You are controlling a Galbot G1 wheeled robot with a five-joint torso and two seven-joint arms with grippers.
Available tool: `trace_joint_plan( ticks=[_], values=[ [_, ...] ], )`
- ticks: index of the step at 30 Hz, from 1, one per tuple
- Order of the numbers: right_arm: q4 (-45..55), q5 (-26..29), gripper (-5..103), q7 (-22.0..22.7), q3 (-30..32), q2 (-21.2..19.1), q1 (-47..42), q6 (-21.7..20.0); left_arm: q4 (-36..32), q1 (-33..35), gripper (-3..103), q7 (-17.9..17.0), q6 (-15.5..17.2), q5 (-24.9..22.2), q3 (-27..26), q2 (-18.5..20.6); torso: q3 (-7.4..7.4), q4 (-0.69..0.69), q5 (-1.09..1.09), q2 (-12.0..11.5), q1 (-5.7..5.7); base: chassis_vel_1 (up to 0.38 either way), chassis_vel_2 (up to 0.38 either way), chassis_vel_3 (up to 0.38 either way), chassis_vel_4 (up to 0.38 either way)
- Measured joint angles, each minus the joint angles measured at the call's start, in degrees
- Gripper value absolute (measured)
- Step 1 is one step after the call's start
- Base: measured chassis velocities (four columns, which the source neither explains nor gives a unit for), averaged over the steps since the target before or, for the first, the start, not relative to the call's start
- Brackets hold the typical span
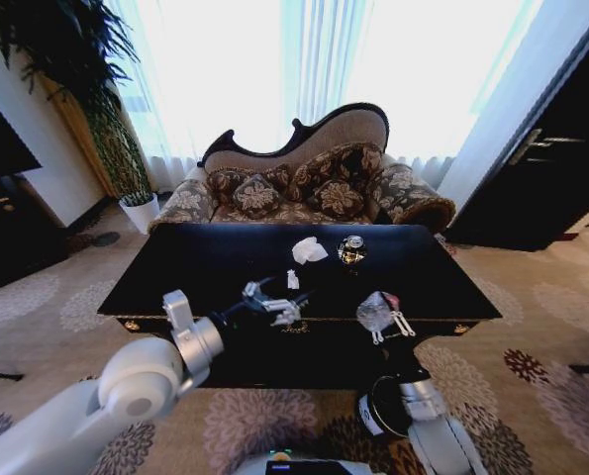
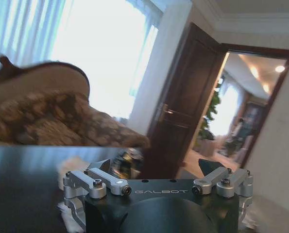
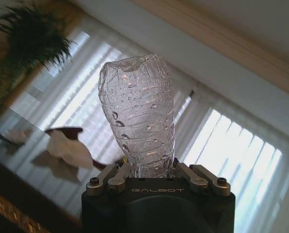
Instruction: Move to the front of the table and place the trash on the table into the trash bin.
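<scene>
Right gripper pinches the bottle at the table's front edge; keep it clamped until it's over the trash bin. Left gripper hovers spread.

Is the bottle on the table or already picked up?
Picked up. The right gripper is shut on the bottle, holding it clear above the table near its front edge.

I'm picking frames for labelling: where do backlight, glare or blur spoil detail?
Head view: window blown out behind the sofa; glossy table mirrors it. Left wrist view: sofa and doorway blurred, left tool sharp. Right wrist view: backlit bottle clear, tissue soft.
</scene>
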Motion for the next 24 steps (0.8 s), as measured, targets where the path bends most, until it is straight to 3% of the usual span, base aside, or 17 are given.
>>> trace_joint_plan(
  ticks=[5,8,9,12,13,17,23,24],
  values=[
    [-2.2,3.5,25,0.4,3.5,0.2,-1.9,1.4,0.0,3.4,100,-0.1,-0.7,2.8,-6.7,1.4,0.0,-0.02,-0.01,0.0,0.0,0.0,0.0,0.0,0.0],
    [-6.2,8.4,25,0.6,5.6,-0.4,-3.3,1.9,0.0,11.5,100,2.0,-1.6,7.8,-14.9,0.2,0.0,-0.02,0.02,0.0,0.0,0.0,0.0,0.0,0.0],
    [-6.2,8.4,25,0.6,5.6,-0.4,-3.3,1.9,0.0,11.5,100,2.0,-1.6,7.8,-14.9,0.2,0.0,-0.02,0.02,0.0,0.0,0.0,0.0,0.0,0.0],
    [-10.2,12.8,25,0.9,6.6,-1.1,-4.2,2.6,0.1,22.6,100,5.2,-3.1,13.9,-23.7,-2.6,0.0,0.01,0.01,0.0,0.0,0.0,0.0,0.0,0.0],
    [-10.2,12.8,25,0.9,6.6,-1.1,-4.2,2.6,0.1,22.6,100,5.2,-3.1,13.9,-23.7,-2.6,0.0,0.01,0.01,0.0,0.0,0.0,0.0,0.0,0.0],
    [-15.7,17.4,25,1.6,5.8,-1.9,-4.3,2.9,2.5,32.9,100,9.2,-5.7,20.2,-34.4,-6.9,0.0,0.0,0.01,0.0,-0.01,0.0,0.0,0.0,0.0],
    [-23.5,20.6,25,1.8,3.2,-2.6,-2.2,2.8,5.9,39.0,100,11.4,-8.8,24.9,-41.0,-12.7,0.0,0.0,0.01,0.0,0.0,0.0,0.0,0.0,0.0],
    [-26.0,21.0,25,1.9,2.6,-2.9,-1.4,2.8,7.1,40.8,100,12.1,-10.5,27.2,-42.4,-14.3,0.0,-0.01,0.02,0.0,0.0,0.0,0.0,0.0,0.0]
  ],
)
